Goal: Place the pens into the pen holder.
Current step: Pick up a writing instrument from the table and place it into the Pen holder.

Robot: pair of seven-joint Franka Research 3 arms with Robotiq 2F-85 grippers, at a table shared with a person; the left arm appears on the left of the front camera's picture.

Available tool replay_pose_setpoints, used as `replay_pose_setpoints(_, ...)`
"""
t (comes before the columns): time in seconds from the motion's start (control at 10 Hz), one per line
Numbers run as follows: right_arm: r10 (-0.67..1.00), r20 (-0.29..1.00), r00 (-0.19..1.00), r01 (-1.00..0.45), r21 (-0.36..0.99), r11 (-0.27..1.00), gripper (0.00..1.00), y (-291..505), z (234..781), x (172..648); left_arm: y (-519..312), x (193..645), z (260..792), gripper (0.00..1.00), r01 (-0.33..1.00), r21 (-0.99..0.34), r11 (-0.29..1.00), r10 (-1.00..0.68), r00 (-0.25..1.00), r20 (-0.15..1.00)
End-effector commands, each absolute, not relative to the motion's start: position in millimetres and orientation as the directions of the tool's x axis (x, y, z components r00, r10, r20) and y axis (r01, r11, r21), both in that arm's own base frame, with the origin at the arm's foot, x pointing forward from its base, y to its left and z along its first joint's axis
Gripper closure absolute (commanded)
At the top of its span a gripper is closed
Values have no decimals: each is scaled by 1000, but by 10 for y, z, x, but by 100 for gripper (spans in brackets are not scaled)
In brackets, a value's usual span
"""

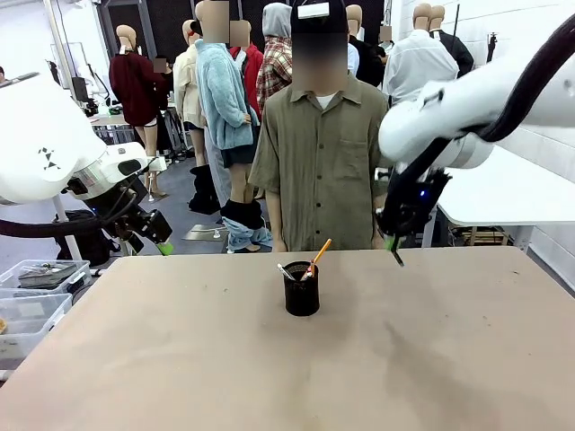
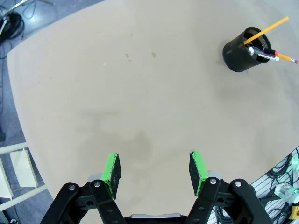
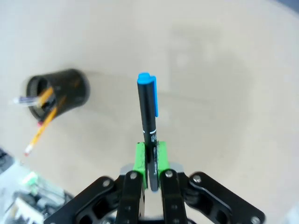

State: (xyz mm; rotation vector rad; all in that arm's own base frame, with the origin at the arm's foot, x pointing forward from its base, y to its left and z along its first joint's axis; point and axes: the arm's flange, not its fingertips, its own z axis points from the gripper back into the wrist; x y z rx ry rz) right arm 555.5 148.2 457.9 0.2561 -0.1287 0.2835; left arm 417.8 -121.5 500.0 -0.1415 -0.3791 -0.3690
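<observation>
Jaws of left gripper (image 2: 154,170) gape wide, empty, over bare tan bench (image 2: 140,93). Small black mesh cylindrical pen holder (image 1: 301,289) stands mid-bench holding yellow-orange pencil (image 1: 317,255) and thin silver-white pen (image 1: 286,271). Right gripper (image 3: 150,157) jaws clamp dark pen with blue cap (image 3: 148,109) above bench.

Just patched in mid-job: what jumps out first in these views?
The right claw is shut on a dark pen with a blue cap, held above the table, right of the black holder. A yellow pencil and a silver pen already stand in that holder. The left claw hangs open over bare table.
</observation>
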Motion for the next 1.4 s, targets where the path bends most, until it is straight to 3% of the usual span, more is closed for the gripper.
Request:
replay_pose_setpoints(0.0,427,271,863,-503,378,777,100,1370,4753,5373,-1225,4174,5017,23,370,-51,928,-323,863,388)
replay_pose_setpoints(0.2,521,457,721,-692,435,576,100,1324,5041,5252,-1225,4174,5017,23,370,-51,928,-323,863,388)
replay_pose_setpoints(0.5,607,644,465,-883,390,263,100,1502,5132,5253,-1225,4174,5017,23,370,-51,928,-323,863,388)
replay_pose_setpoints(0.6,633,655,413,-908,344,237,100,1604,5098,5352,-1225,4174,5017,23,370,-51,928,-323,863,388)
replay_pose_setpoints(0.7,578,609,543,-839,364,405,100,1557,5266,5224,-1225,4174,5017,23,370,-51,928,-323,863,388)
replay_pose_setpoints(0.8,578,609,543,-839,364,405,100,1557,5266,5224,-1225,4174,5017,23,370,-51,928,-323,863,388)
replay_pose_setpoints(0.9,614,639,463,-886,344,311,100,1608,5174,5233,-1225,4174,5017,23,370,-51,928,-323,863,388)
replay_pose_setpoints(1.0,598,715,362,-930,235,282,100,1633,5191,5163,-1225,4174,5017,23,370,-51,928,-323,863,388)
replay_pose_setpoints(1.3,638,760,125,-992,93,83,100,1863,4989,5405,-1225,4174,5017,23,370,-51,928,-323,863,388)
